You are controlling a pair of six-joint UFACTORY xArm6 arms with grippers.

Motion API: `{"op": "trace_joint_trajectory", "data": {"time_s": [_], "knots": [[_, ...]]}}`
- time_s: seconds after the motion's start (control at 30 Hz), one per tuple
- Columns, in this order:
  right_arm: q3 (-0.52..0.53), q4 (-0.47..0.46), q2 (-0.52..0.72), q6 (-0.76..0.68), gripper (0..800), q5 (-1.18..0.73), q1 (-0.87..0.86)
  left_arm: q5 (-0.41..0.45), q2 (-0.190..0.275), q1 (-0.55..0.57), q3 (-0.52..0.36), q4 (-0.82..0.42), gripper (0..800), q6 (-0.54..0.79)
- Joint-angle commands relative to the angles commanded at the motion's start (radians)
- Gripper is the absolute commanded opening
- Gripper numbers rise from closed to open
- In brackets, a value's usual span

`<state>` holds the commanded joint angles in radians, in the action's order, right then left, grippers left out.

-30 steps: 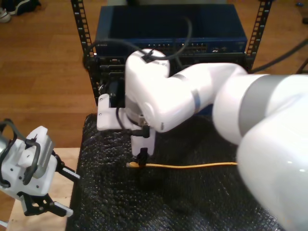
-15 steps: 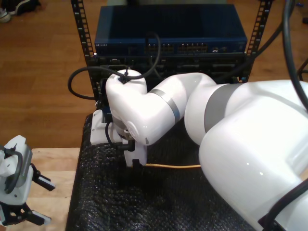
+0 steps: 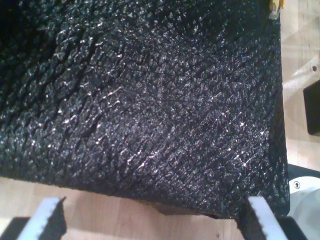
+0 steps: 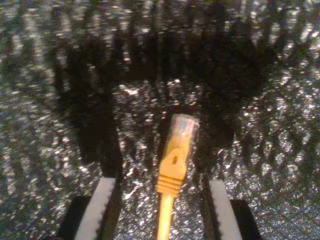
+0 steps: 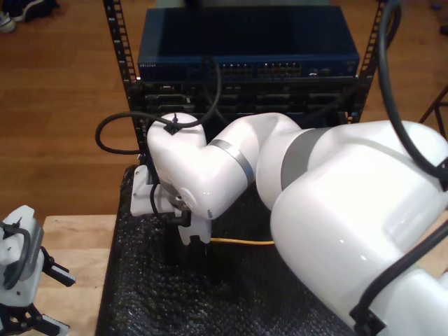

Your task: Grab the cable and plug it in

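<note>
In the first wrist view, my first gripper (image 3: 154,220) hangs wide open over the edge of the black mat (image 3: 140,100). In the second wrist view, my second gripper (image 4: 159,212) is open with the cable (image 4: 175,160) lying on the mat between its fingers. In the exterior view, the cable (image 5: 241,242) runs across the mat toward the exterior view's right.

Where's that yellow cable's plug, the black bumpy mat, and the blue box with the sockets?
cable plug (image 4: 183,126): second wrist view, on the clear tip.
black bumpy mat (image 3: 150,110): first wrist view, on its bare middle.
blue box (image 5: 238,38): exterior view, on its top panel.
</note>
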<state>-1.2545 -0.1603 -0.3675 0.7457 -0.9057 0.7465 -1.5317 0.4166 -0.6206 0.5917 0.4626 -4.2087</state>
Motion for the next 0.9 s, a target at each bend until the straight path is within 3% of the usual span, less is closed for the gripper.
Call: {"op": "trace_joint_trajectory", "data": {"time_s": [0.73,0.9], "knots": [[-0.002,0.0,-0.002,-0.002,140,0.0,0.0,-0.003,0.0,0.0,0.0,0.002,800,0.0],[-0.002,0.0,-0.002,-0.003,44,0.0,0.0,-0.003,0.0,0.0,0.0,0.002,800,0.0]]}}
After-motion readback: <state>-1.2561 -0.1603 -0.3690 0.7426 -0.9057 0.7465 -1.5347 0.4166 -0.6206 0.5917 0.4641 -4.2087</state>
